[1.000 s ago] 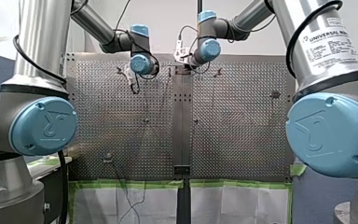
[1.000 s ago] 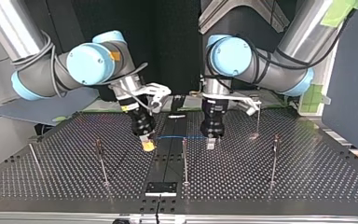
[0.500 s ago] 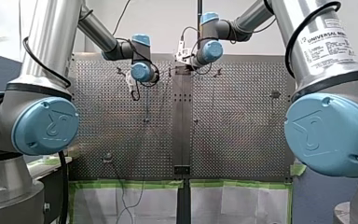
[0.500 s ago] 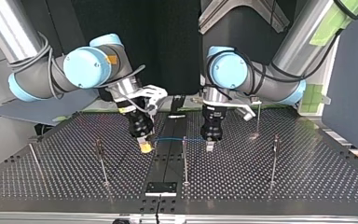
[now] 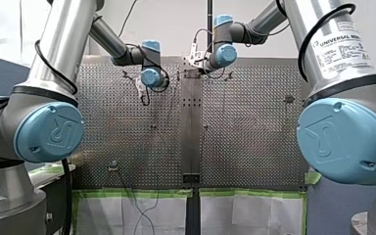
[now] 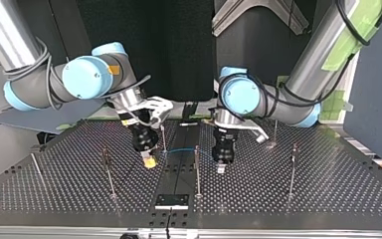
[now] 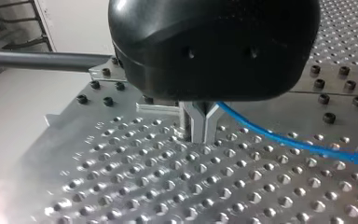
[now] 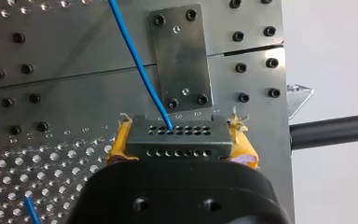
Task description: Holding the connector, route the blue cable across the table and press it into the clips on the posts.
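In the right wrist view my right gripper (image 8: 179,144) is shut on a grey connector block (image 8: 177,135), with yellow pads (image 8: 121,142) at both ends of it. The blue cable (image 8: 135,60) leaves the block's face and runs away over the table. The top view shows my right gripper (image 6: 149,162) low over the table at the left. The blue cable (image 6: 179,150) stretches from it to my left gripper (image 6: 221,167) at the right, passing the middle post (image 6: 197,169). In the left wrist view the metal fingers (image 7: 191,122) are shut on the blue cable (image 7: 298,144).
Thin posts stand on the perforated table (image 6: 278,199): one (image 6: 108,172) left of centre, one (image 6: 292,169) at the right, a leaning one (image 6: 36,169) at the far left, and two further back (image 6: 163,139) (image 6: 275,132). A small plate (image 6: 171,200) lies on the centre strip.
Both grippers have moved, the left one lower, carrying the cable, the right one carrying the connector. The cable now lies close to the middle post. Neither grip has changed.
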Robot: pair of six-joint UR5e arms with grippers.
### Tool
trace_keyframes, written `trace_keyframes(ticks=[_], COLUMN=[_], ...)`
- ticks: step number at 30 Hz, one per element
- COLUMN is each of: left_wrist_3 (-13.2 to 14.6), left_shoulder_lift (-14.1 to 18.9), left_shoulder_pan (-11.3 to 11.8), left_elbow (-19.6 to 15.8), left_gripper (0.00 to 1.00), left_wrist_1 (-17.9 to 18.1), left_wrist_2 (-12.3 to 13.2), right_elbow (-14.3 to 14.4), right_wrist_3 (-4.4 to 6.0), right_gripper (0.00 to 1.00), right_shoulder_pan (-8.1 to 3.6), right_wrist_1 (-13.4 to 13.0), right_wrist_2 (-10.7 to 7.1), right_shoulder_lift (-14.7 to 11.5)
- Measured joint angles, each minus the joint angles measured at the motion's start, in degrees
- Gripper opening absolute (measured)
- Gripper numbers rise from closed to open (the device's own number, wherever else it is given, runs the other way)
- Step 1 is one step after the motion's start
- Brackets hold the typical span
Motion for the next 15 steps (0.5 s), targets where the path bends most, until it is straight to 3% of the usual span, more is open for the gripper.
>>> trace_keyframes(ticks=[8, 15], left_wrist_3=[0.2, 0.7], left_shoulder_lift=[-0.8, -0.8], left_shoulder_pan=[0.6, 0.9], left_elbow=[0.9, 1.0], left_gripper=[0.0, 0.0], left_wrist_1=[-0.4, -1.3], left_wrist_2=[-0.1, -0.2], right_elbow=[-0.2, -0.2], right_wrist_3=[0.65, 0.75], right_gripper=[0.0, 0.0], right_shoulder_pan=[-2.46, -3.9], right_wrist_1=[-1.0, -1.2], right_wrist_2=[-0.62, -0.97], right_shoulder_lift=[1.3, 2.1])
